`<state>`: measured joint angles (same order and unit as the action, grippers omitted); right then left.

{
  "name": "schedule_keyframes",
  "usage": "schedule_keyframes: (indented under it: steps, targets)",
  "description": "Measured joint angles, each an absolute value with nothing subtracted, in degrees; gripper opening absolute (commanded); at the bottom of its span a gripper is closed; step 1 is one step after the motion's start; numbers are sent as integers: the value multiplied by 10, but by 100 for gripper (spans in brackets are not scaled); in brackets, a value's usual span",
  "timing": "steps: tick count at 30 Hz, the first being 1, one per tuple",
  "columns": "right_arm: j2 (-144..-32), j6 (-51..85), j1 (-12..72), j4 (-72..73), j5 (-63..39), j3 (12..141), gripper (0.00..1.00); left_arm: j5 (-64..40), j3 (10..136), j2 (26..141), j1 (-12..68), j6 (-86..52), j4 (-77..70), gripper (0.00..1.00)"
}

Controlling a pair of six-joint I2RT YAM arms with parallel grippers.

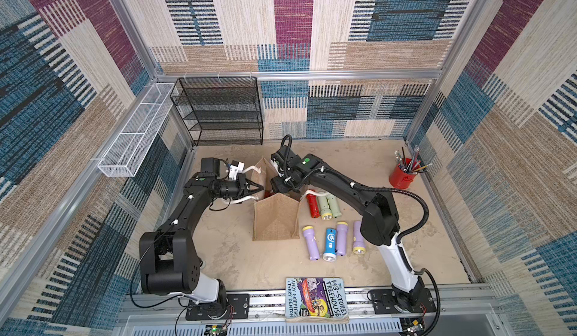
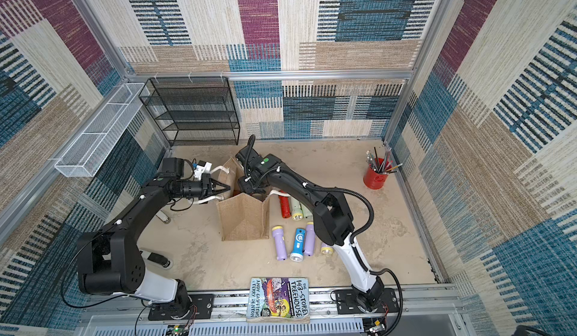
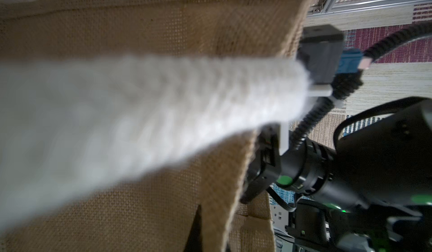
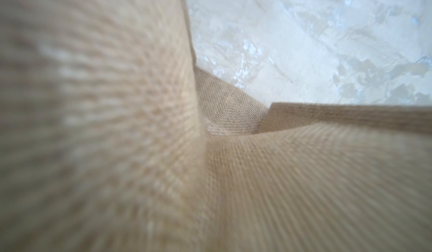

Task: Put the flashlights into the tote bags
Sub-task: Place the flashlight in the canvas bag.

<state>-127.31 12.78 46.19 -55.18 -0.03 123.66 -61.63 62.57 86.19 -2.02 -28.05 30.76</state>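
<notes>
Non-task stuff, seen in both top views:
- Black wire-mesh shelf rack (image 1: 218, 113), upright against the back wall at the left corner.
- Long white wire-mesh basket (image 1: 134, 138), hung on the left wall, its far end near the rack's top.
- Red cup (image 1: 400, 178) in the far right corner of the beige tabletop (image 1: 231, 256), with pencils and pens (image 1: 412, 163) fanning out of it.
- Book (image 1: 315, 298), "The 143-Storey Treehouse", flat and cover up on the front aluminium rail (image 1: 265, 301).
- Walls (image 1: 293, 22): patchwork carpet in blue, maroon and beige.

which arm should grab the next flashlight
Right, probably. Most of the loose flashlights lie on its side of the tote bag, and the left jaws are shut on the bag's rim, holding it open.
</notes>
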Motion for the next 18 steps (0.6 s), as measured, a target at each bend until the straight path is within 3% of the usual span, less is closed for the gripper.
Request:
schedule_keyframes:
  steps: [13,18]
  targets:
    - [-1173,135,456,-562,77,1283,83,-658,586,859,-36,-334,225,2]
    - [-1094,144,442,-562,98,1227,82,-640,609,859,-40,-324,255,2]
